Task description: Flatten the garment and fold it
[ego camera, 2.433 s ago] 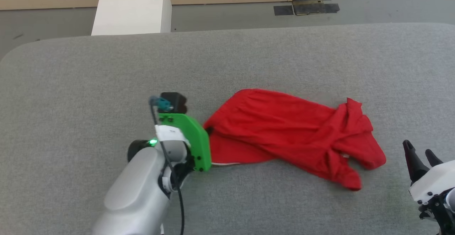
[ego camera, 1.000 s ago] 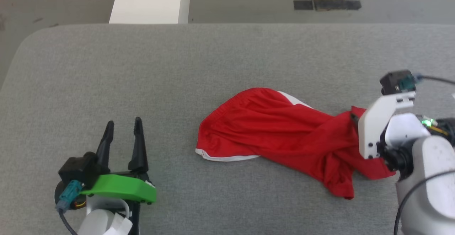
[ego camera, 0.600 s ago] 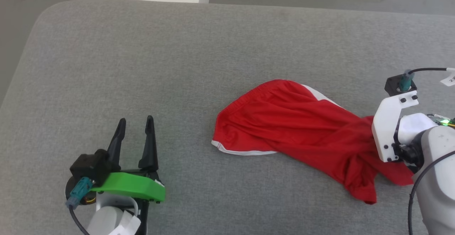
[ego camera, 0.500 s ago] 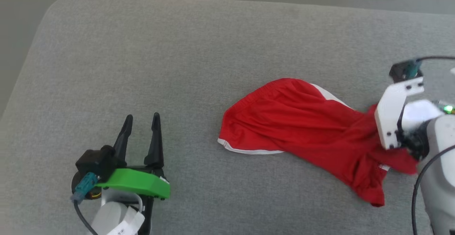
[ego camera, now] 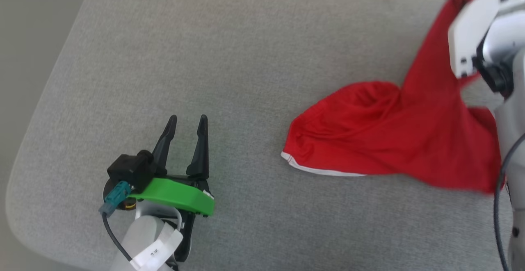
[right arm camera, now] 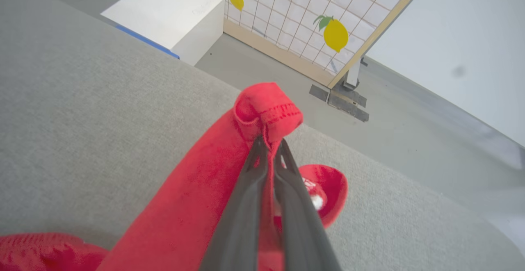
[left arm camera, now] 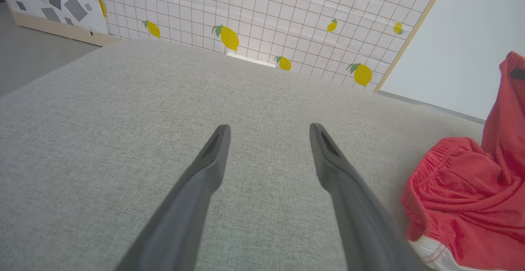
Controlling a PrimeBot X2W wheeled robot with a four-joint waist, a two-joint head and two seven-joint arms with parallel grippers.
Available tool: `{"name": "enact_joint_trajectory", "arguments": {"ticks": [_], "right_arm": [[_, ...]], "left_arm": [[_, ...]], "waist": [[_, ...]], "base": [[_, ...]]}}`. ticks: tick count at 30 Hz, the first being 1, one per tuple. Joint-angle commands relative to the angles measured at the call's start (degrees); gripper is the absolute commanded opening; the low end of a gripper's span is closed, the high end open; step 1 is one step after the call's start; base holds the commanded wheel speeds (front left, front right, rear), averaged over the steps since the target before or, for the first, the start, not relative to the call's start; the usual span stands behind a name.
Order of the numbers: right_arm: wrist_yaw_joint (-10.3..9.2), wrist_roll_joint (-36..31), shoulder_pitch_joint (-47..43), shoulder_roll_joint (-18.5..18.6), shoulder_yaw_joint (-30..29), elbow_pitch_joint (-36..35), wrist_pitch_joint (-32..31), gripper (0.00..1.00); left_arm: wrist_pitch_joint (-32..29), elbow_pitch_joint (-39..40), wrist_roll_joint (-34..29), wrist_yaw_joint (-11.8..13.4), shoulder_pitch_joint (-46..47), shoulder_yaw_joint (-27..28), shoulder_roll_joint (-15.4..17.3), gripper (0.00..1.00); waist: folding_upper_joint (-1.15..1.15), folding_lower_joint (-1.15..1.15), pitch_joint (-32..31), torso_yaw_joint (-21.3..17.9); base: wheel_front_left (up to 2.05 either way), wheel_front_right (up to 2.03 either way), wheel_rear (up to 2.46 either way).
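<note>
One edge of the thin red shorts (ego camera: 393, 140) is clamped in the right jaws, raised off the grey padded table (ego camera: 205, 58), likely to unfurl them; left jaws stand open.

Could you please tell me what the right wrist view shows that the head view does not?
Right wrist view: the right gripper pinched shut on a stitched fold of the garment, plus a white box and a lemon-patterned panel. Head view: the left gripper, open, apart from the cloth, and the white hem trim lying flat. Both: the red garment raised at one end over the grey padded surface.
</note>
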State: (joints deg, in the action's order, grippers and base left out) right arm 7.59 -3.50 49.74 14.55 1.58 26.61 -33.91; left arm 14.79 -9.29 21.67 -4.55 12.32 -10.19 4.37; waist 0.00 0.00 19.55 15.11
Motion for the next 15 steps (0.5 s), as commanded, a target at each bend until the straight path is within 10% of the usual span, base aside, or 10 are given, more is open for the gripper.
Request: {"name": "enact_joint_trajectory", "arguments": {"ticks": [1,6,7,15], "right_arm": [[-0.1,-0.8,1.8,-0.7,0.2,1.1,3.0,0.0],[-0.1,-1.1,3.2,-2.5,-0.2,8.0,4.5,0.07],[-0.1,-1.1,3.3,-2.8,-0.4,9.5,3.6,1.0],[-0.1,4.1,1.8,-5.9,-6.8,11.0,12.3,1.0]], "left_arm": [[0.2,-0.2,-0.8,-0.5,1.1,0.1,-0.4,1.0],[0.2,-0.7,-1.0,-0.8,1.4,0.7,-0.8,1.0],[0.2,-0.9,-1.2,-0.8,1.4,0.7,-0.8,1.0],[0.2,-2.4,-1.8,-1.3,1.1,1.2,-1.0,1.0]], "waist": [[0.0,0.0,1.9,1.6],[0.0,0.0,2.1,1.2],[0.0,0.0,1.8,0.9],[0.0,0.0,-3.1,-2.4]], "base": [[0.0,0.0,0.0],[0.0,0.0,0.0],[0.0,0.0,0.0],[0.0,0.0,0.0]]}}
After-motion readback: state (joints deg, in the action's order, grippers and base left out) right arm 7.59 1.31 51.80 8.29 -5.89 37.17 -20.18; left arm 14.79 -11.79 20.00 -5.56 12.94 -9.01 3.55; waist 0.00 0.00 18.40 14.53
